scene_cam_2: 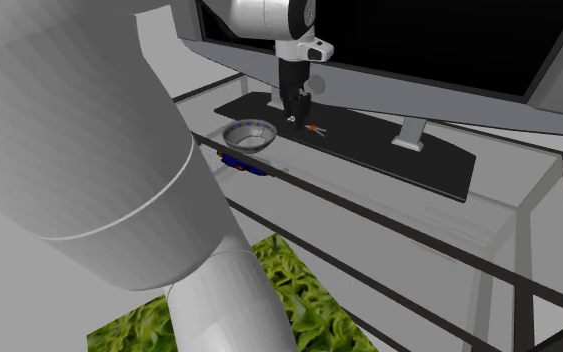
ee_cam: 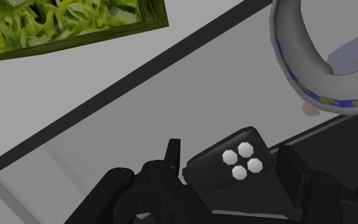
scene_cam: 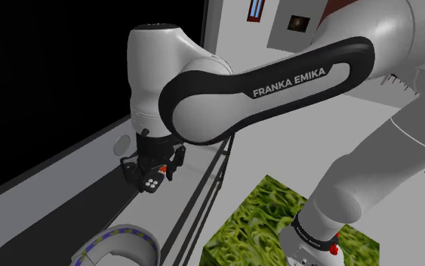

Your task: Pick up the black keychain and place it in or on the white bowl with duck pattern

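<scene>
The black keychain [ee_cam: 229,163], a small fob with several white buttons, sits between the two black fingers of my gripper [ee_cam: 232,147], which is open around it. In the shoulder view the keychain [scene_cam: 152,184] lies under the gripper [scene_cam: 153,174], on the long black base [scene_cam: 90,204]. A small red piece shows beside the fob. The white bowl [scene_cam: 120,243], with a blue and yellow patterned rim, stands nearer the camera, a short way from the gripper. In the second exterior view the bowl [scene_cam_2: 248,135] lies to the left of the gripper [scene_cam_2: 294,112].
A large screen [scene_cam_2: 409,40] rises behind on its flat black base [scene_cam_2: 389,150], which rests on a glass table with a dark frame [scene_cam_2: 369,215]. A blue object [scene_cam_2: 239,162] lies under the bowl. The leafy green stand [scene_cam: 263,219] sits below the arm.
</scene>
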Robot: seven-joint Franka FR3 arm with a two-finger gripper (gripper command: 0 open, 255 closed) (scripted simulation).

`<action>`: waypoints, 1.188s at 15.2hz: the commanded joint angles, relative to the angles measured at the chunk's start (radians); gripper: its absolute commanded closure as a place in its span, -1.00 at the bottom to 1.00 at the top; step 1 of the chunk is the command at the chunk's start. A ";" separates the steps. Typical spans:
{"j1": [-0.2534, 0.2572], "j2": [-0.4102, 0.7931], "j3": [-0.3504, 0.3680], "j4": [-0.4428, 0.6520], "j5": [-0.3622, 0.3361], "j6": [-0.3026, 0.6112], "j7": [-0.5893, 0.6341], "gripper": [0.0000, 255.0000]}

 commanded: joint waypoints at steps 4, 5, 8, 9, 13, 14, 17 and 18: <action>0.014 0.044 0.061 0.067 -0.031 -0.027 0.097 1.00; 0.018 0.065 0.084 0.086 -0.047 -0.030 0.132 1.00; 0.034 0.142 0.152 0.153 -0.112 -0.042 0.248 1.00; 0.042 0.175 0.174 0.178 -0.141 -0.048 0.290 1.00; 0.114 0.331 0.232 0.292 -0.288 -0.084 0.473 1.00; 0.143 0.374 0.238 0.324 -0.328 -0.098 0.518 1.00; 0.226 0.462 0.226 0.387 -0.407 -0.118 0.605 1.00; 0.228 0.466 0.223 0.377 -0.411 -0.106 0.608 1.00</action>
